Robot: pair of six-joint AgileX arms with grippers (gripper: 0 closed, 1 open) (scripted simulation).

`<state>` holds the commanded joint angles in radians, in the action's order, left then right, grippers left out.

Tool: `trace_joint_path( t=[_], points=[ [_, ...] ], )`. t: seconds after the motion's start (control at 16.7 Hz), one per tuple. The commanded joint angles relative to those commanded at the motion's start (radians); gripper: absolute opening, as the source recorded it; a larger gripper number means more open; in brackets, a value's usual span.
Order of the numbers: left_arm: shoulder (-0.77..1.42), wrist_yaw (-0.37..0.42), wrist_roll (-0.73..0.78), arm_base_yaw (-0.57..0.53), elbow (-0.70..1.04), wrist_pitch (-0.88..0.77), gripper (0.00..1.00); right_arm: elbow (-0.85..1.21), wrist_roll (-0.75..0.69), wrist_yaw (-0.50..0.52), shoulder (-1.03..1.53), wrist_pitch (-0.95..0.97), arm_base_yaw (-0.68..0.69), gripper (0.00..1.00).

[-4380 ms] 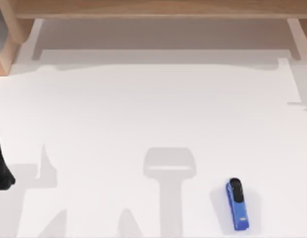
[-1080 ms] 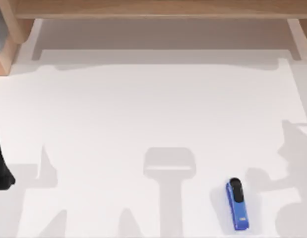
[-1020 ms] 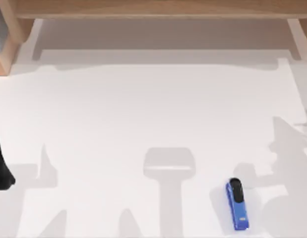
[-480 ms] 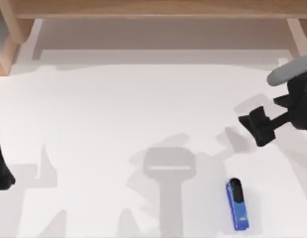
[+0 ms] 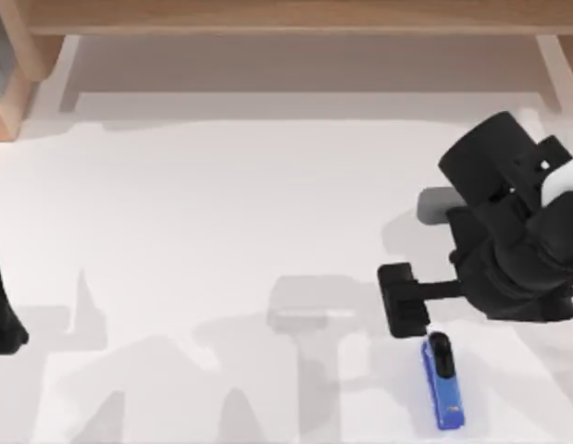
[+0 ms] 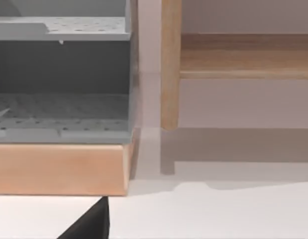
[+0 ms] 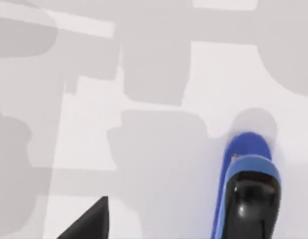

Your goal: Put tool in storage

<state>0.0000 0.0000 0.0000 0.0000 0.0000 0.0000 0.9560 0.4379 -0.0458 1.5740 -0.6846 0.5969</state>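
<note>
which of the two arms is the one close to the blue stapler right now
The right arm: its gripper hangs just beyond the black end of the blue stapler, near the table's right side. The left arm sits parked at the far left edge.

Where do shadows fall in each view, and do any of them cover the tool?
Top view: soft grey shadows cross the table; the tool lies partly in one, below the right gripper. Right wrist view: blocky shadows overlap around the tool. Left wrist view: the shelf and wooden post cast shadows on the table.
</note>
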Motion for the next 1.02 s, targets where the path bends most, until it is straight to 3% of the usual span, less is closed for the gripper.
trace_joint_path(
  t=[0.36, 0.78, 1.02],
  points=[
    [0.000, 0.000, 0.000, 0.000, 0.000, 0.000, 1.00, 0.075, 0.205, 0.102, 0.030, -0.230, 0.124, 1.00],
    [0.000, 0.000, 0.000, 0.000, 0.000, 0.000, 1.00, 0.063, 0.204, 0.102, 0.037, -0.214, 0.121, 1.00],
    [0.000, 0.000, 0.000, 0.000, 0.000, 0.000, 1.00, -0.001, 0.200, 0.103, 0.109, -0.072, 0.118, 1.00]
  ],
)
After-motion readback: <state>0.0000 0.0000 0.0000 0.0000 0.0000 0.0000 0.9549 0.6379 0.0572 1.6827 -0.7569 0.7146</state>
